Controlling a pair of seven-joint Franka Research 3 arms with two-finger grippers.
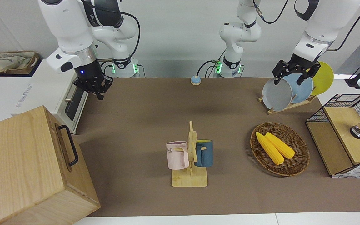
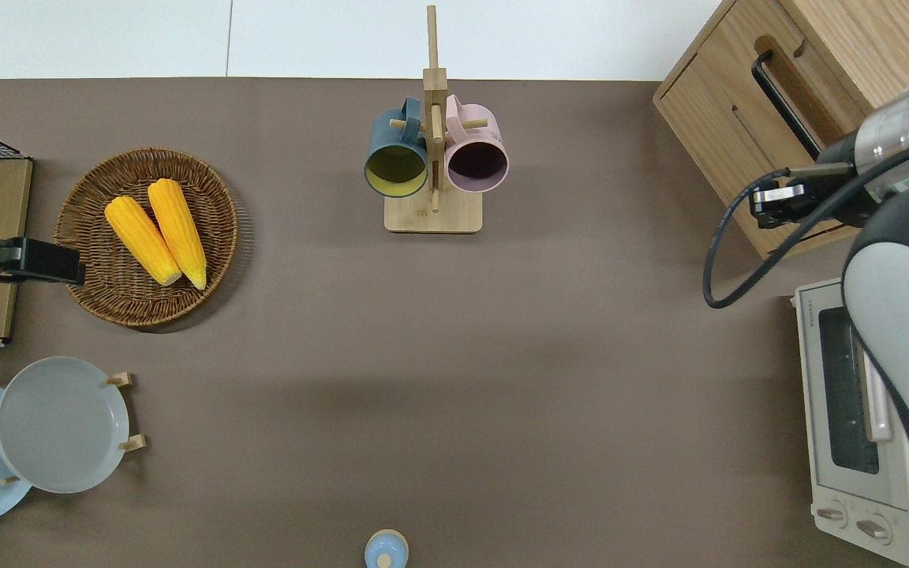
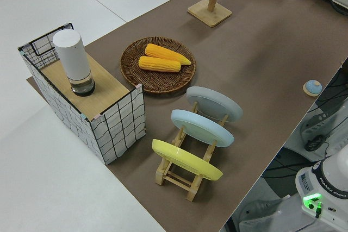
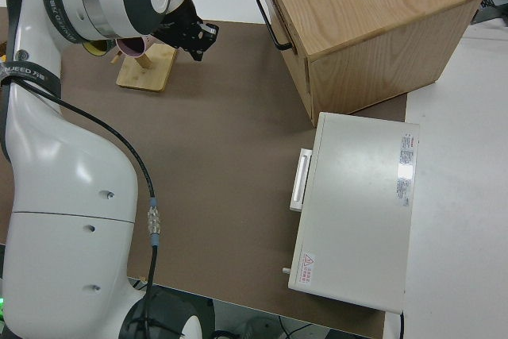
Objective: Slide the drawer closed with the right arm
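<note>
Item count, bench and surroundings

Two robot arms, each with one claw: right claw [image 1: 96, 89], left claw [image 1: 295, 74]. One wooden box [image 1: 27, 168] with one drawer [image 2: 746, 126] carrying one loop handle [image 1: 69, 144]. One toaster oven [image 2: 865, 426]. One mug stand [image 1: 190, 162] bearing two mugs: pink mug [image 1: 177, 155], blue mug [image 1: 204, 153]. One wicker basket [image 1: 295, 162] holding two corn cobs [image 1: 275, 147]. One plate rack [image 3: 185, 175] with three plates [image 3: 202, 126]. One wire-mesh cabinet [image 3: 117, 120] with one white cylinder [image 3: 73, 61]. One small blue bell [image 1: 195, 80].
</note>
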